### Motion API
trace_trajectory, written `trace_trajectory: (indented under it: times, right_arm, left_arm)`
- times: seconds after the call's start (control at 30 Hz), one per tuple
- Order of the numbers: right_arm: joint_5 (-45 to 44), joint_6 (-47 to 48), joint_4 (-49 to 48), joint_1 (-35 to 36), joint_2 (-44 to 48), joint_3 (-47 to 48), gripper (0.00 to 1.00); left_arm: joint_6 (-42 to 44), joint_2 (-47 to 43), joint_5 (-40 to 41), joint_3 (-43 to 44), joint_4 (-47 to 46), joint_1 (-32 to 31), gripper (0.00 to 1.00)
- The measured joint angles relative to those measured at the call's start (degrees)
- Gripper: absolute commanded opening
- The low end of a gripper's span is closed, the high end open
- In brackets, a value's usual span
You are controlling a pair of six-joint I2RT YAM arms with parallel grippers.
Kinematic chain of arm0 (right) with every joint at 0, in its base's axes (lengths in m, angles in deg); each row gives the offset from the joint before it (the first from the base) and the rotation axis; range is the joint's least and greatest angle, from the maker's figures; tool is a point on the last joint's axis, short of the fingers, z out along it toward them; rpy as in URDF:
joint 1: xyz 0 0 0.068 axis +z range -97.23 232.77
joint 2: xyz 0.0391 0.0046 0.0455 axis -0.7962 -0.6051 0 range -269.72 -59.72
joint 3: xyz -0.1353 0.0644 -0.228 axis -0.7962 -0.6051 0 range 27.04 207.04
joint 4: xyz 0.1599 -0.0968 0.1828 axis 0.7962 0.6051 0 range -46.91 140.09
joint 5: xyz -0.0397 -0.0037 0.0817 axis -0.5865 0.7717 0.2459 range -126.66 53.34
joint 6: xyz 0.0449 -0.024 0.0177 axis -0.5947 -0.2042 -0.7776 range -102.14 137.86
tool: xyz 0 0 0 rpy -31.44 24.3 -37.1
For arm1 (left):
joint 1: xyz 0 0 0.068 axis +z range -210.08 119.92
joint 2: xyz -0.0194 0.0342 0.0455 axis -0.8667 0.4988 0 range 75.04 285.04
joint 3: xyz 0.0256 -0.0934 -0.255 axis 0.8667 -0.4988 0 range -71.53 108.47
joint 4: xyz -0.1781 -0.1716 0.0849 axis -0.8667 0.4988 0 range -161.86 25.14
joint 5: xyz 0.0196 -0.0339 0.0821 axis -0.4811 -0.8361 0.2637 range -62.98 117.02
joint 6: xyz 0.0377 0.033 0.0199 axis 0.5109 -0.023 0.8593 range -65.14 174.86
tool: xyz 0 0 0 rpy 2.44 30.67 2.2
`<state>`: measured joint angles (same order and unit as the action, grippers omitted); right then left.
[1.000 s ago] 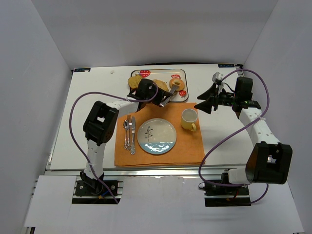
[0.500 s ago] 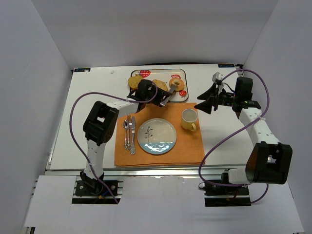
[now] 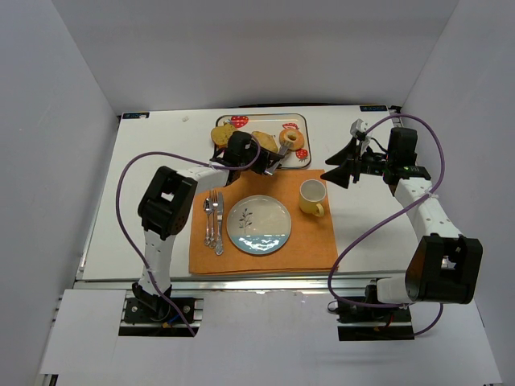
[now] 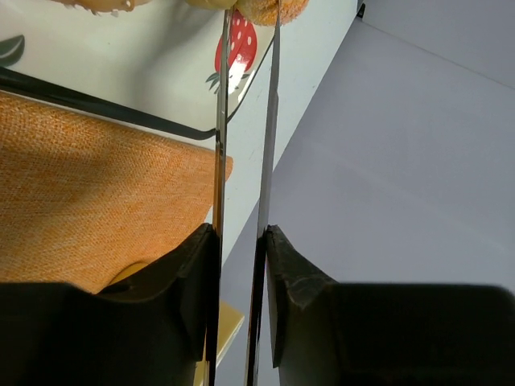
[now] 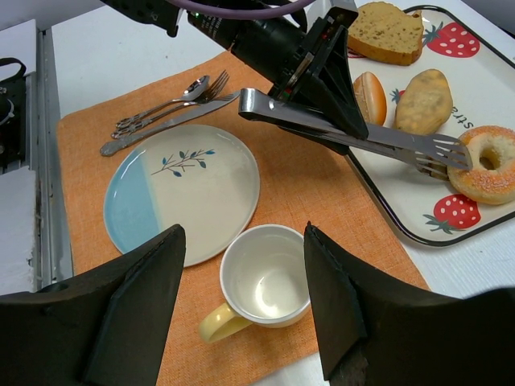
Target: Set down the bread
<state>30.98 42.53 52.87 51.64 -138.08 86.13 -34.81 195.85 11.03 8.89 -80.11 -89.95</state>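
Bread (image 5: 487,165) sits on the tray (image 3: 257,117), at its right end beside a strawberry print, and the tongs (image 5: 354,137) have their tips on its near edge. The left gripper (image 4: 241,257) is clamped on the tongs' handles; the right gripper (image 3: 339,162) hangs spread wide near the cup (image 3: 312,195), holding nothing. To do this well, I'd say squeeze across the ring's rim rather than through the hole, lift straight up clear of the tray lip, then carry low to the plate (image 3: 259,225), the likely spot, and ease off gently. As for writing: lettering runs across the tray's middle by the oval bread, but what it says in full can't be read; no brands show.
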Motion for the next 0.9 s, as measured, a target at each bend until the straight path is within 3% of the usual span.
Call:
trace_trajectory:
  times: [0.23,0.43,0.9]
  right_arm:
    - [0.11,0.0,0.39,0.0,0.0,0.0,0.66]
    - [0.22,0.0,0.52,-0.09,0.0,0.0,0.66]
    - [0.55,0.0,0.7,-0.37,0.0,0.0,0.66]
  left_arm:
    - [0.04,0.81,-0.2,0.0,-1.53,0.0,0.22]
    - [1.6,0.81,-0.39,0.15,-1.66,0.0,0.0]
    - [7.61,-1.57,-1.51,0.17,-0.22,0.0,0.0]
